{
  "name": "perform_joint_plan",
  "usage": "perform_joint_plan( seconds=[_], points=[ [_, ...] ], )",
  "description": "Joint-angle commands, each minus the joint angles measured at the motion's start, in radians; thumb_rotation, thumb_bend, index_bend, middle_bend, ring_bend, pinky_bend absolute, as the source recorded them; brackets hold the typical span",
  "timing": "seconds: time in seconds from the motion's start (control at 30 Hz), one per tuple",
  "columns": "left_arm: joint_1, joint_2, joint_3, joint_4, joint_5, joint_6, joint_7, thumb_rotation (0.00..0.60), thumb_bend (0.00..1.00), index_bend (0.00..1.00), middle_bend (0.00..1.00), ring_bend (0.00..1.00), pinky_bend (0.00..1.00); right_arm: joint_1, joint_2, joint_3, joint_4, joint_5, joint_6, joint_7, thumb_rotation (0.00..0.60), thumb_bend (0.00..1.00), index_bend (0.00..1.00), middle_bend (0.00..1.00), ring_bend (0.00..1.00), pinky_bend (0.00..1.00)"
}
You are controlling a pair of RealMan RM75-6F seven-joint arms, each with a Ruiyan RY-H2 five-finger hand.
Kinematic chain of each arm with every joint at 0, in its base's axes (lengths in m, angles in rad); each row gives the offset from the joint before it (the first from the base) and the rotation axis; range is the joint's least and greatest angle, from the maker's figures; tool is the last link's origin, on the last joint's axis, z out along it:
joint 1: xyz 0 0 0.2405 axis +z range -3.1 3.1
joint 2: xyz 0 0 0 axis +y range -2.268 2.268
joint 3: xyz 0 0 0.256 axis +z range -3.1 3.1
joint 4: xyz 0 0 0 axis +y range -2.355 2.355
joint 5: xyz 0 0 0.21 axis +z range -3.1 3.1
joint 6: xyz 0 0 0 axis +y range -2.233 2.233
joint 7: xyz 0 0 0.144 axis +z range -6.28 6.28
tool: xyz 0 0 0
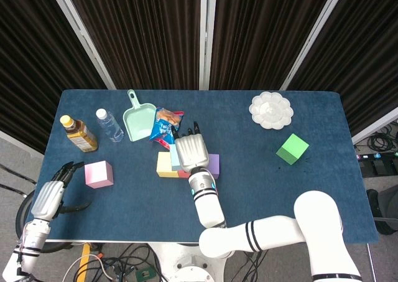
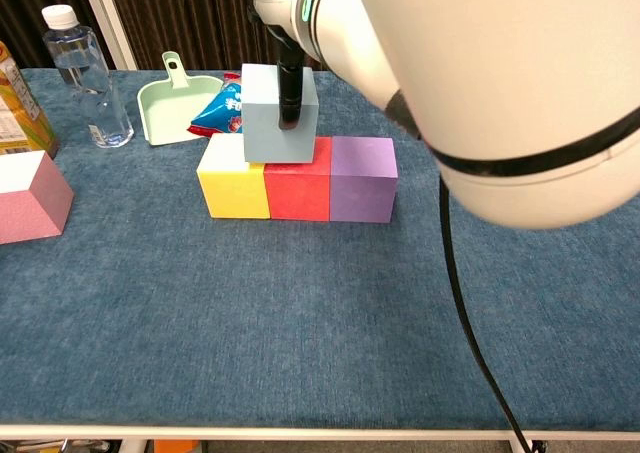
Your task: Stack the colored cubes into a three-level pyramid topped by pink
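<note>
Blue table [image 1: 261, 170] bears cubes [image 2: 297, 180], bottles [image 1: 109, 125], dustpan [image 1: 139, 121].

Print on the snack bag [image 2: 233, 110] and bottle label [image 2: 17, 103] is too small to read.

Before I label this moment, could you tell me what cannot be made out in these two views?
- Light blue cube: the right robot hand covers most of it in the head view.
- Green cube: the right arm hides it in the chest view.
- Left robot hand: outside the chest view.
- Brown bottle: cut by the chest view's left edge.
</note>
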Motion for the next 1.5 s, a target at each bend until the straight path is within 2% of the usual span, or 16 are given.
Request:
perform_joint_plan(
  seconds=[0.03,0.27,1.5],
  points=[
    [0.0,0.0,0.001,0.003,0.002,0.001,-0.004,0.6,0.11,0.09,0.12,0.03,0.13,0.01,-0.015,0.007,-0.004,0.002,0.022,-0.017,0.6,0.12,0.0,0.64,0.19,0.0],
    [0.001,0.002,0.003,0.007,0.006,0.004,-0.013,0.6,0.11,0.09,0.12,0.03,0.13,0.025,-0.052,0.025,0.013,0.015,0.06,-0.048,0.6,0.12,0.0,0.64,0.19,0.0],
    [0.001,0.004,0.006,0.019,-0.001,-0.004,-0.035,0.6,0.11,0.09,0.12,0.03,0.13,0.022,-0.11,0.079,0.102,0.024,0.03,-0.096,0.6,0.12,0.0,0.62,0.19,0.0]
  ],
)
